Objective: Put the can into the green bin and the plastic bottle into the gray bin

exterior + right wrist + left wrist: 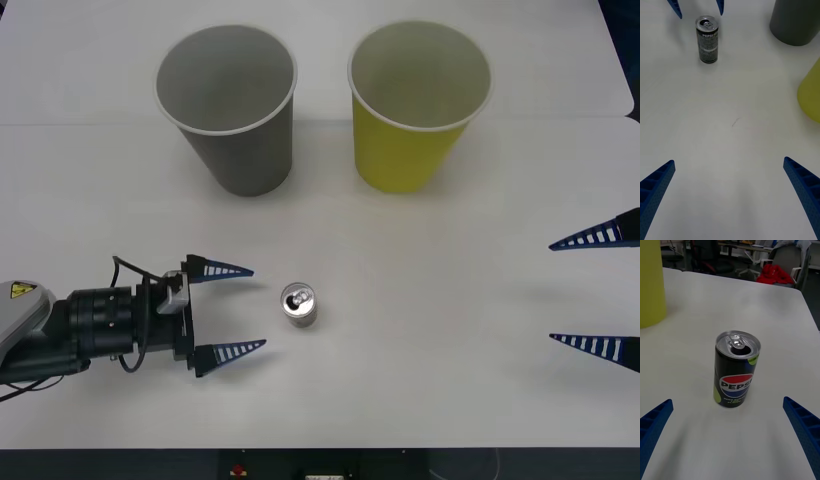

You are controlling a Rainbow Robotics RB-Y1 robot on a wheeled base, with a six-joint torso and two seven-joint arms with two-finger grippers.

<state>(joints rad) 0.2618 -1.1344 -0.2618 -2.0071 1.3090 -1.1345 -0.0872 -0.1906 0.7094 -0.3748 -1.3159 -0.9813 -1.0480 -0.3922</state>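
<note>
White table [420,350] holding everything. Can [299,304] standing mid-frame, not yet binned; green bin [415,110], gray bin [232,110] waiting upper frame. Left gripper [228,310] spread wide, nearing can; right gripper [595,290] idling, spread, right edge.

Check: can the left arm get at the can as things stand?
Probably yes. The left gripper is open, aimed at the upright can, with bare table between them and both cups farther back.

Right claw [598,290] arm cut off at front view's edge; green bin [651,281] cropped in left wrist view.
</note>
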